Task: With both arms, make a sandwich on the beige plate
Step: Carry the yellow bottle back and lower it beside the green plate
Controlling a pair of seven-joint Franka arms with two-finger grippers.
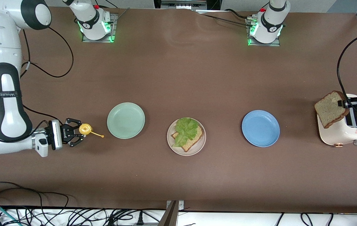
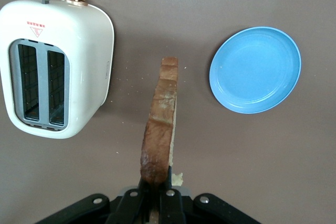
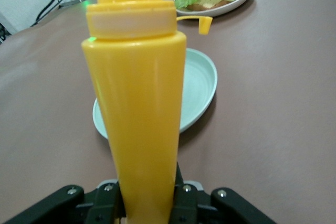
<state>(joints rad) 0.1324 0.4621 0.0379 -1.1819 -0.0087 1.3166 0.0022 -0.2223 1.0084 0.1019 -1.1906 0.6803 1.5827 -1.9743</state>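
Gripping a bread slice (image 1: 330,109) over the toaster (image 1: 343,131), my left gripper's (image 1: 344,103) fingers (image 2: 169,195) clamp its edge; right gripper (image 1: 77,131) grasps the yellow bottle (image 3: 139,108).

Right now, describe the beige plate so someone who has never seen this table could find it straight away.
Three round plates lie in a row across the brown table, between the yellow squeeze bottle and the white toaster. The beige plate is the middle one, slightly nearer the front camera than the mint-green plate and blue plate. It alone holds food: a bread slice under a lettuce leaf.
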